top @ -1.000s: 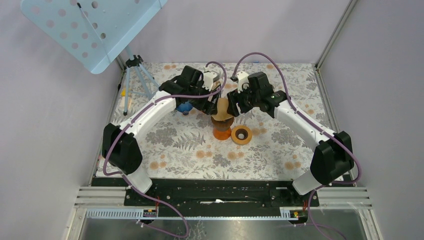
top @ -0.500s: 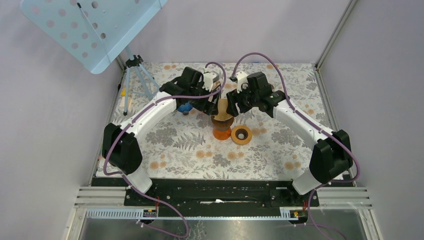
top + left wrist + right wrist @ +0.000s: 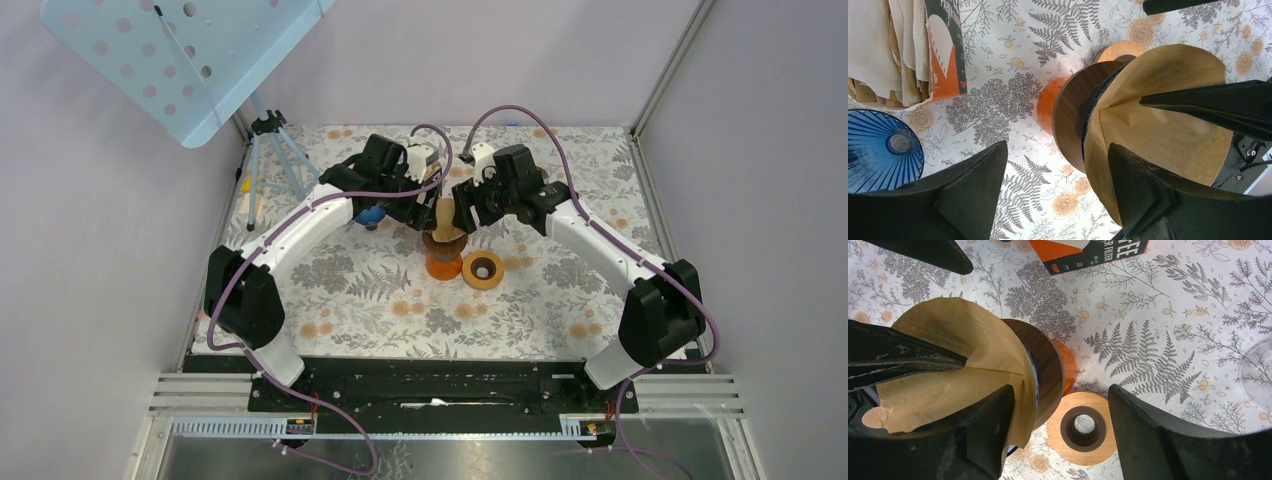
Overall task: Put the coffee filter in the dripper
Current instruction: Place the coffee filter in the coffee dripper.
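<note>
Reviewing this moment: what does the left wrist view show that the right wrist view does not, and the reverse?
Only the left wrist: a blue dripper at the lower left and a stack of filters at the top left.
Only the right wrist: the whole wooden ring with its hole, which barely peeks out in the left view, and a clear glass item at the right edge.
Both: the brown filter standing in the wood-collared dripper on its orange base, plus the orange filter box.

We stretch our white left arm (image 3: 300, 225) and white right arm (image 3: 600, 245) inward to the far middle, wrists tipped down. Our black two-finger left claw (image 3: 433, 200) and right claw (image 3: 462, 208) nearly meet, jaws spread wide.
</note>
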Controlling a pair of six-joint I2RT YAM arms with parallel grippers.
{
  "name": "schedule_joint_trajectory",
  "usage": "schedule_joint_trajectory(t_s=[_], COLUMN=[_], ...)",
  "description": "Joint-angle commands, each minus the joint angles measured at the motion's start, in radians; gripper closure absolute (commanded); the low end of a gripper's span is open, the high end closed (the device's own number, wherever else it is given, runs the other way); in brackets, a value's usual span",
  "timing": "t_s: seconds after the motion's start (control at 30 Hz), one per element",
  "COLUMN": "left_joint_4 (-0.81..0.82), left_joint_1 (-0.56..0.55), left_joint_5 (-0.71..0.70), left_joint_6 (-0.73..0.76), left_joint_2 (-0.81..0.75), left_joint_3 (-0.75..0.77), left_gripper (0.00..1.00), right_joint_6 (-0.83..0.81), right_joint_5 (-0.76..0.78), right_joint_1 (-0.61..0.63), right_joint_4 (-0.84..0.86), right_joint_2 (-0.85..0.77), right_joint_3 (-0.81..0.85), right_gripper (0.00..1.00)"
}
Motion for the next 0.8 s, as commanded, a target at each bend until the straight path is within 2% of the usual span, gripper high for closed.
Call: schedule_joint_trajectory(t_s=[0.0,0.77], left_joint_4=[-0.01,-0.065], left_joint_1=[0.013,0.015], left_joint_5=[-0.011,0.02], left_joint_6=[0.027,0.063], left_joint_2=[-0.012,-0.04], left_joint_3=[-0.013,0.076], left_gripper=[0.21,0.15], right_joint_6=[-0.023,-0.009], right_joint_5=[0.029,-0.066], right_joint_1=[0.006,0.007], right_joint_4=[-0.021,-0.05], right_joint_2=[-0.001,-0.031], right_joint_3=[0.015,0.087], right_gripper=[0.24,0.21])
